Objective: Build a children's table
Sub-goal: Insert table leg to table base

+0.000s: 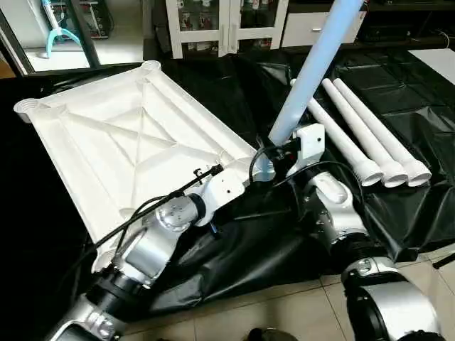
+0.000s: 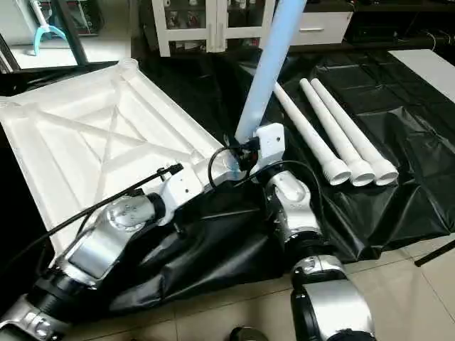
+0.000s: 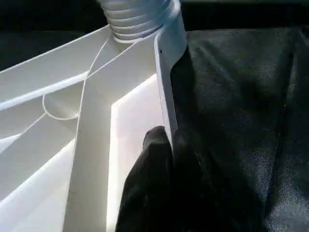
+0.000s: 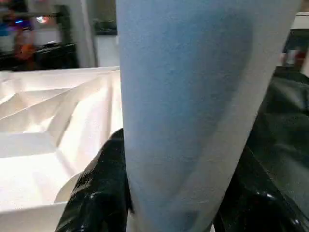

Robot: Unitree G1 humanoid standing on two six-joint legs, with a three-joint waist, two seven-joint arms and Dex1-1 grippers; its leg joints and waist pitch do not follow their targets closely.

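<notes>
The children's table's white tabletop [image 1: 121, 135] lies upside down on a black sheet, X-ribs facing up. One pale blue leg [image 1: 313, 64] stands tilted in the near right corner socket. My right gripper [image 1: 283, 150] is shut around the leg just above the socket, and its black fingers [image 4: 96, 188] flank the tube [image 4: 193, 96]. My left gripper [image 1: 240, 176] is shut on the tabletop's rim [image 3: 166, 87] beside that corner, with one finger [image 3: 154, 159] inside the rim. The leg's ribbed end [image 3: 137, 19] sits in the socket. Three more legs [image 1: 370, 138] lie side by side to the right.
The black sheet [image 1: 426, 206] covers the table top under everything and bunches near my arms. Tiled floor [image 1: 284, 305] shows at the front. A white cabinet [image 1: 227, 25] stands at the back, and a white board [image 1: 437, 60] lies far right.
</notes>
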